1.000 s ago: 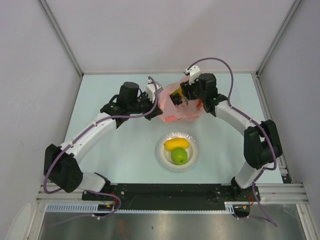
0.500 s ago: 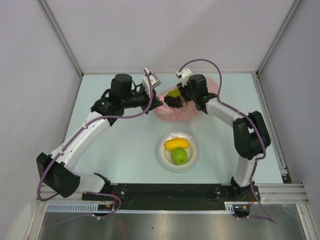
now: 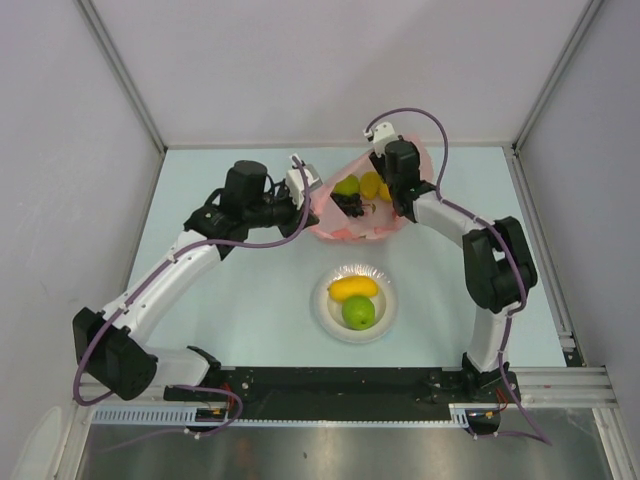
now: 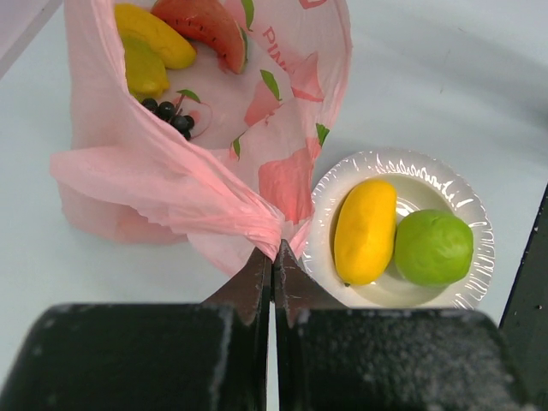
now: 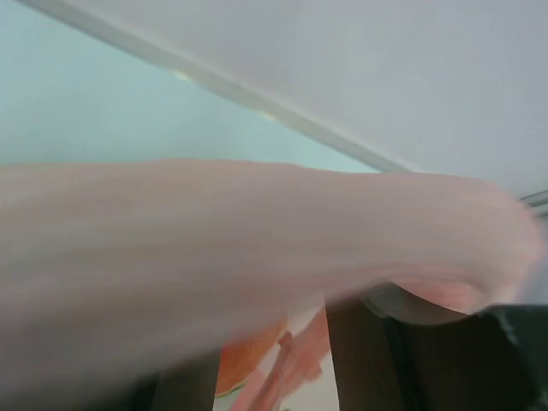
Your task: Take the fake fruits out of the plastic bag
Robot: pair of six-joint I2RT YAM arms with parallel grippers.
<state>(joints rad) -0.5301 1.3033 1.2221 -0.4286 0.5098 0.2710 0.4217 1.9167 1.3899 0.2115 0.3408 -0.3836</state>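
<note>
Two fruits (image 4: 364, 231) lie on the plate (image 4: 467, 201) at mid-table (image 3: 220, 310); the rest sit in the bag (image 4: 154, 184) toward the far edge. My left gripper (image 4: 272, 257) is clamped on the bag's rim, probably to hold the mouth open. My right gripper (image 3: 388, 192) is at the opposite rim; its jaws stand partly open.

Bright, even light — right-wrist view motion-blurred

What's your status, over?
Left gripper shut on plastic bag edge. Right gripper at bag mouth, jaws partly open. Green apple and yellow fruit on plate, more fruits inside bag. Bag film blurs right wrist view.
</note>
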